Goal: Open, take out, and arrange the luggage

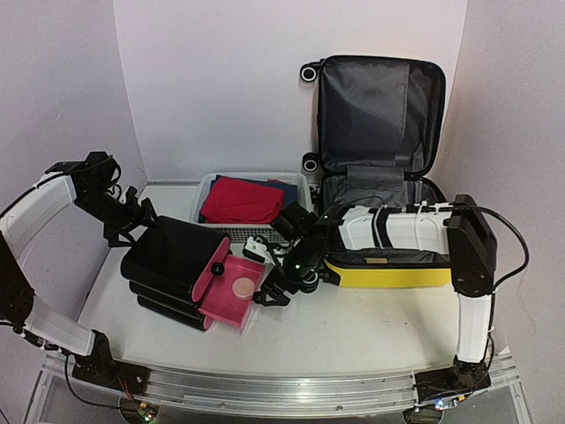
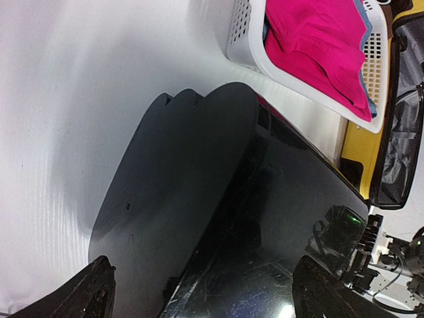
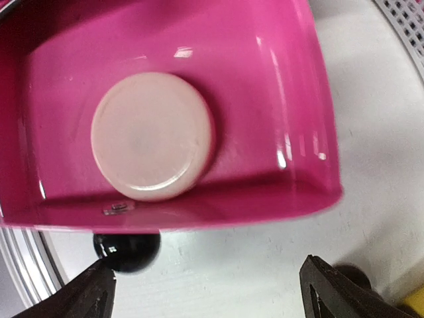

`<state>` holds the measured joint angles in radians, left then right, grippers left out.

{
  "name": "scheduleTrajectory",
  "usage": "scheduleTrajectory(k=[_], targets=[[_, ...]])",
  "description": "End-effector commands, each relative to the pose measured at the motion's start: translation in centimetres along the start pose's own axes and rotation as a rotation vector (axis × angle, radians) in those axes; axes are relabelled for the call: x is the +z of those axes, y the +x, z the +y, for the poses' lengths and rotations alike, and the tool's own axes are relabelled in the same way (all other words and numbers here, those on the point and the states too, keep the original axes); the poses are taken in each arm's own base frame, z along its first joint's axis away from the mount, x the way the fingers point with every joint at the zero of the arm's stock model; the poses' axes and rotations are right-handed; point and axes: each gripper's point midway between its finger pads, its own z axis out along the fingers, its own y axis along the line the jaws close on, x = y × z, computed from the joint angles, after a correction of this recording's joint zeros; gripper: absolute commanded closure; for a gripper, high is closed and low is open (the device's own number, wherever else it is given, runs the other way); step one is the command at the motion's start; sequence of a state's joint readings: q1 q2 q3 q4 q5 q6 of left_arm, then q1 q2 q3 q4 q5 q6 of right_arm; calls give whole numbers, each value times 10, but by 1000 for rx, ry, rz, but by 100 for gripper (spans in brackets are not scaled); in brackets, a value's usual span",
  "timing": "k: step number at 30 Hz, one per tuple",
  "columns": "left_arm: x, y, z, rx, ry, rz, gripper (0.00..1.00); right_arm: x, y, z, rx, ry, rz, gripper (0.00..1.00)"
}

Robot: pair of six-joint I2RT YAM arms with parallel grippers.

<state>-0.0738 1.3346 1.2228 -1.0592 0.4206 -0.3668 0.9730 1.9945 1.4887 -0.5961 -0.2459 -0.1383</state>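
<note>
The luggage [image 1: 388, 274], a yellow hard-shell suitcase, lies open at the back right, its grey-lined lid [image 1: 380, 110] standing against the wall. Part of its yellow shell [image 2: 358, 142] shows in the left wrist view. My left gripper [image 1: 137, 219] is open just above the far left top of a glossy black case [image 1: 177, 256]; its fingertips [image 2: 86, 295] stand wide over the case [image 2: 252, 218]. My right gripper [image 1: 274, 290] is open with nothing between its fingers, beside the case's pink tray [image 1: 234, 291]. That tray [image 3: 199, 79] holds a pale round disc [image 3: 152, 136].
A white mesh basket [image 1: 305, 185] with red folded cloth [image 1: 240, 201] stands behind the black case, left of the suitcase. A small black ball knob [image 3: 126, 252] sits at the tray's edge. Walls close in at the back and both sides.
</note>
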Motion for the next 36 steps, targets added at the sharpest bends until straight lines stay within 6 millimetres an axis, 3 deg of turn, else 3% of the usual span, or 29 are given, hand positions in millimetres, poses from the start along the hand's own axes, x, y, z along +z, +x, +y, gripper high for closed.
scheduleTrajectory(k=[1,16,23,26,30,33,36], targets=[[-2,3,-7,9,35,11,7,-2,-61,-4,-8,9,-167,2],[4,15,-4,-33,50,48,8,22,-139,-14,129,-35,-362,2],[5,17,-2,-45,43,49,8,41,-160,-15,194,-73,-410,2],[-1,13,-6,-27,47,30,9,35,-158,-15,196,-59,-416,2],[-16,0,-16,20,56,-32,8,5,-146,-16,127,7,-427,2],[-28,-11,-24,35,62,-77,6,-10,-123,-17,97,27,-403,2],[-39,-24,-29,50,54,-123,5,-11,-95,-20,85,-9,-364,2]])
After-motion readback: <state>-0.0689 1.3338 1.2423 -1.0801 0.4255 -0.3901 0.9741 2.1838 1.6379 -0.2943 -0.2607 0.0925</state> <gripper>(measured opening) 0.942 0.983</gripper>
